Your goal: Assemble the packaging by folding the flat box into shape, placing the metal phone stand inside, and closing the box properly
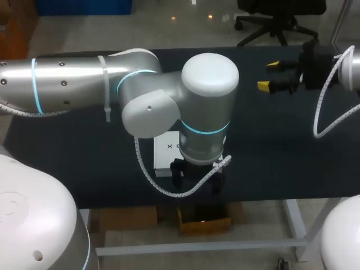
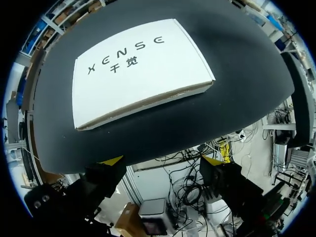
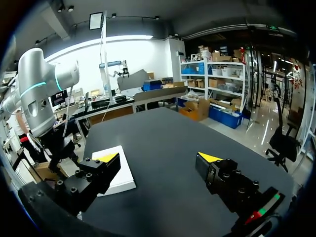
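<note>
Box lying shut and flat-lidded near the tabletop's front edge, both my hands empty.

My left hand (image 2: 160, 163) is hanging wide open just inside the near edge of the tabletop (image 2: 247, 103), the white box (image 2: 140, 71) lying ahead of it with its lid down. My right hand (image 3: 158, 165) is hovering open well apart, far right. No stand is showing. This fits either a closed, packed box or one awaiting folding; I cannot tell which.
</note>
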Tool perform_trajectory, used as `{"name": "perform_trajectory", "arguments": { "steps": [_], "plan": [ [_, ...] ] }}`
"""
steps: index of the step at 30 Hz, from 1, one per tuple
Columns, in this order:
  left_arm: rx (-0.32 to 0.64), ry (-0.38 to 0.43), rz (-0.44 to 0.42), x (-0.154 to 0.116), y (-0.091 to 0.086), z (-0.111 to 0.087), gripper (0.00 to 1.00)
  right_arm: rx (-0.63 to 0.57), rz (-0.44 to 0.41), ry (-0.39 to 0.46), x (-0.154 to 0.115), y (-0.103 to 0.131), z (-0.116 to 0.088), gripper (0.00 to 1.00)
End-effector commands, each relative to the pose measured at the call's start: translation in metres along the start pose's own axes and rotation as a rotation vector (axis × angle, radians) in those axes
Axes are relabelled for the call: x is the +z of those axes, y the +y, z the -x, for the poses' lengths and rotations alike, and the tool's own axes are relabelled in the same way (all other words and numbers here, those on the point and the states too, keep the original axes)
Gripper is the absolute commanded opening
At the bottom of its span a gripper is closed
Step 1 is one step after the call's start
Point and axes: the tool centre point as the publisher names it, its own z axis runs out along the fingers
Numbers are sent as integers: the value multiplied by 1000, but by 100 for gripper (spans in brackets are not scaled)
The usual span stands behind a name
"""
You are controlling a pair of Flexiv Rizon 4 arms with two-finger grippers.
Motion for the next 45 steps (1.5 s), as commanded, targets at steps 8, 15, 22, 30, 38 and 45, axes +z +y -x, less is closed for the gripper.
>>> {"name": "perform_trajectory", "arguments": {
  "steps": [8, 15, 22, 30, 38, 45],
  "plan": [
    [-86, 22, 4, 17, -19, 7, 100, -71, 31, -17, -1, -5, 11, 100],
    [-109, 17, -2, 18, -30, 15, 100, -20, 38, -102, -3, -6, 21, 100],
    [-120, 23, -4, 20, -42, 24, 100, -2, 43, -149, -6, -9, 33, 100],
    [-145, 29, 8, 24, -59, 34, 100, 10, 41, -172, -8, -10, 38, 100],
    [-162, 30, 16, 25, -82, 43, 100, 10, 41, -172, -8, -10, 38, 100],
    [-173, 46, 14, 26, -103, 48, 100, 10, 41, -172, -8, -10, 38, 100]
  ]
}}
